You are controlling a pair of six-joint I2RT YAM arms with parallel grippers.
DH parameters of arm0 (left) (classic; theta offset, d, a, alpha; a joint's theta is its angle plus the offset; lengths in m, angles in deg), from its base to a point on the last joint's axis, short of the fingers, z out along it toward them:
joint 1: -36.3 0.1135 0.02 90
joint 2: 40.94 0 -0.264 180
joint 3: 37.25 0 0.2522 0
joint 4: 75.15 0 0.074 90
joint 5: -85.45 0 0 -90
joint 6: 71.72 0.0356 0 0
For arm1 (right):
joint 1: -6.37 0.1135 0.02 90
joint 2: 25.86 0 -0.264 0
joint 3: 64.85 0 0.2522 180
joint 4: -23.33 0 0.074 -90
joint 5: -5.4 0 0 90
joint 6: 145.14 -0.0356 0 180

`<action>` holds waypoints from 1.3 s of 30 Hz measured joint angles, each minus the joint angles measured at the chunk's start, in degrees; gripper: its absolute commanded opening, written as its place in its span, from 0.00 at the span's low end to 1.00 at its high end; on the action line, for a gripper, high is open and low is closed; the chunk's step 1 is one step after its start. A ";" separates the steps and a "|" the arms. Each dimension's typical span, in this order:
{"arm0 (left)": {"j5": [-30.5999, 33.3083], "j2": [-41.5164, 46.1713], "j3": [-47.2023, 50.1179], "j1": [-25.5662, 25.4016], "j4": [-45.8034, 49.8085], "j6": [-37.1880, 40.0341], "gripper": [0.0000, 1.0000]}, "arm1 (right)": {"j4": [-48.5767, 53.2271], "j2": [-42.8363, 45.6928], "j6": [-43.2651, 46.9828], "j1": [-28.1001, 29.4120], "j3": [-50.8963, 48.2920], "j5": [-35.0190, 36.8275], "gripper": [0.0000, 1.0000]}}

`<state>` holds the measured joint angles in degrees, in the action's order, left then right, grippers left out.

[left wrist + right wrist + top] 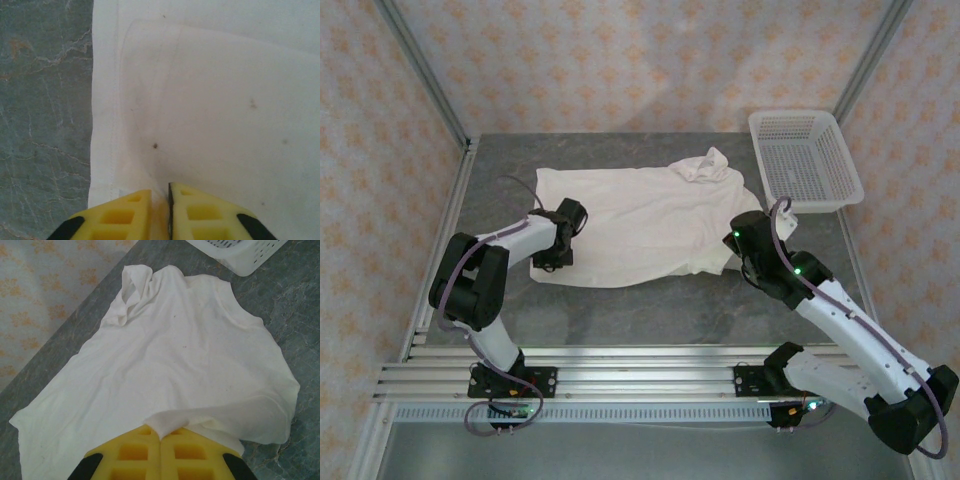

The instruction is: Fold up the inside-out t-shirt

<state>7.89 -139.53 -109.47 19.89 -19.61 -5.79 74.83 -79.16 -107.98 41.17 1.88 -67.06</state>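
From the top camera, the inside-out t-shirt (640,225) is lying spread across the middle of the grey marbled bench (650,310), with one sleeve bunching at its far edge. A white mesh basket (805,160) is sitting near it at the far right. The left fingers (551,260) are reaching down onto the shirt's near left corner, and the right fingers (740,250) are meeting its near right edge. At the left wrist, the yellow left fingers (125,212) are pinching a small ridge of cloth close to the hem (105,125), with a small dark mark (155,146) just beyond. At the right wrist, the right fingers (132,455) are pressing together on a lifted fold of the shirt's edge, and the cloth is spreading away toward the basket (240,257).
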 measured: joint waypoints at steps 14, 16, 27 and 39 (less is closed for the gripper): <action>-1.27 18.51 -3.19 2.69 3.85 -0.20 0.00 | 5.11 -0.96 5.46 -0.15 10.88 2.43 0.00; -3.37 27.54 -9.01 6.43 3.98 -0.15 0.00 | 6.25 -1.77 8.81 -0.15 20.11 4.66 0.00; -13.51 45.75 -48.46 13.14 2.01 -2.93 0.00 | 0.26 2.71 23.32 -0.37 54.62 2.51 0.00; -16.26 42.97 -55.98 13.14 6.71 -5.86 0.00 | 0.70 -10.34 34.16 -0.37 80.32 -7.65 0.00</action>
<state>-8.37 -96.56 -165.44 33.03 -12.90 -11.65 75.53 -89.50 -73.82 40.80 82.21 -74.71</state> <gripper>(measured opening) 0.040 0.042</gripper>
